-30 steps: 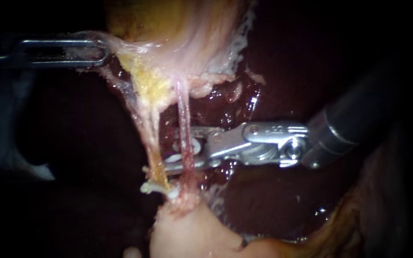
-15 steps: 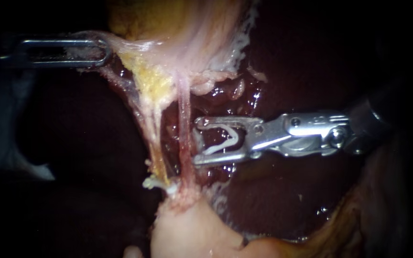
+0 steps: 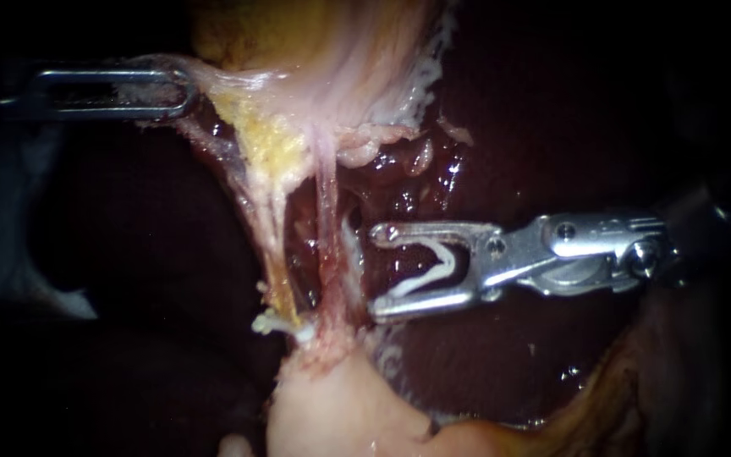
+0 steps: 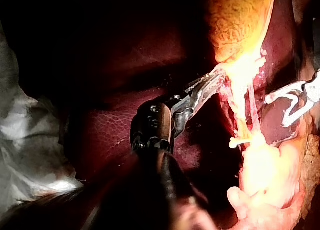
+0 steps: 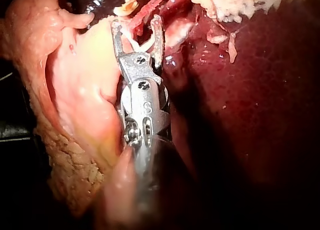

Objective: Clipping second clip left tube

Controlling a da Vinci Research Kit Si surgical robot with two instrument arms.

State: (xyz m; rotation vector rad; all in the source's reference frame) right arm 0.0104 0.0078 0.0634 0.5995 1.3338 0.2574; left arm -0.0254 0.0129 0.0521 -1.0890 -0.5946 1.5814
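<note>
Pink thin tube [image 3: 327, 222] stretches taut over the dark red liver [image 3: 509, 110], from the yellow gallbladder [image 3: 298, 34] down to a pale tissue lump [image 3: 340, 415]. Left instrument [image 3: 181, 89] pinches pale membrane [image 3: 222, 80] by the gallbladder. Right instrument [image 3: 380, 271], just beside the tube, holds a white V-shaped clip [image 3: 423, 279] in wide-spread jaws.

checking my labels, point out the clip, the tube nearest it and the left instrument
clip [image 3: 451, 259], endoscope view, its bend
tube [image 3: 326, 207], endoscope view, mid-length
left instrument [image 3: 186, 91], endoscope view, its tip
</note>
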